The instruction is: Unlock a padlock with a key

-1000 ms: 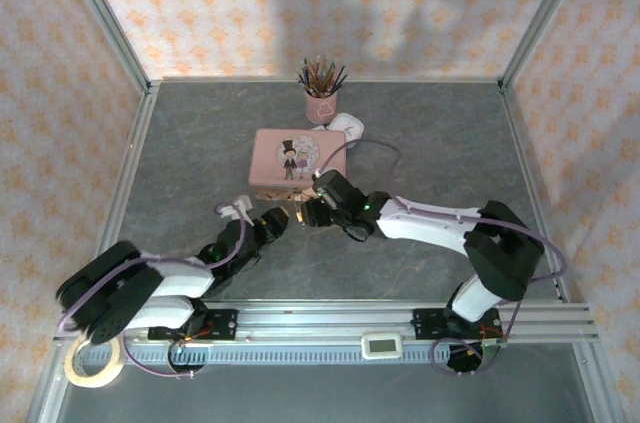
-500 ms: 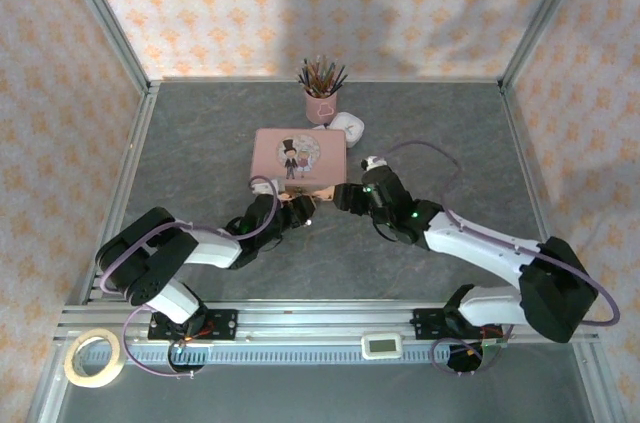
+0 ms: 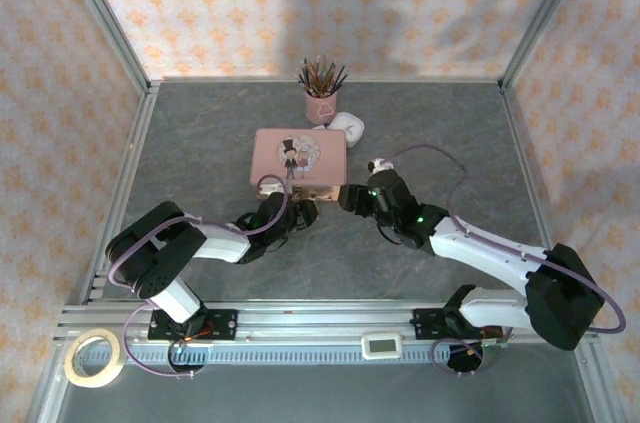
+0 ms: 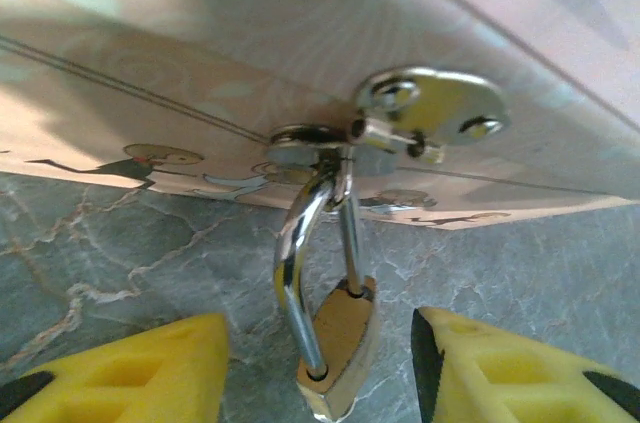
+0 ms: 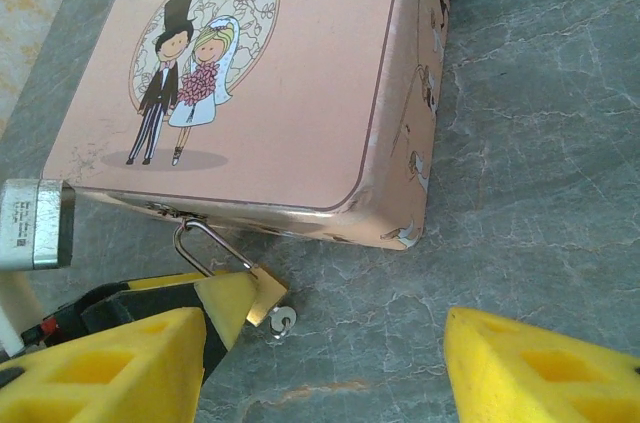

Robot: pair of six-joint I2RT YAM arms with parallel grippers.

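The padlock (image 4: pixel 338 343) hangs from the hasp on the pink tin (image 5: pixel 280 93); the left gripper (image 4: pixel 320 368) straddles it, fingers apart, not clamped. The right gripper (image 5: pixel 325 368) gapes empty beside the tin's corner; the lid shows a cartoon bride and groom; a pencil cup (image 3: pixel 321 103) stands behind.

I find no writing I can read. The sticker (image 5: pixel 17 228) on the grey block (image 5: pixel 45 223) by the pink tin (image 5: pixel 270 93) carries print (too fine to make out).
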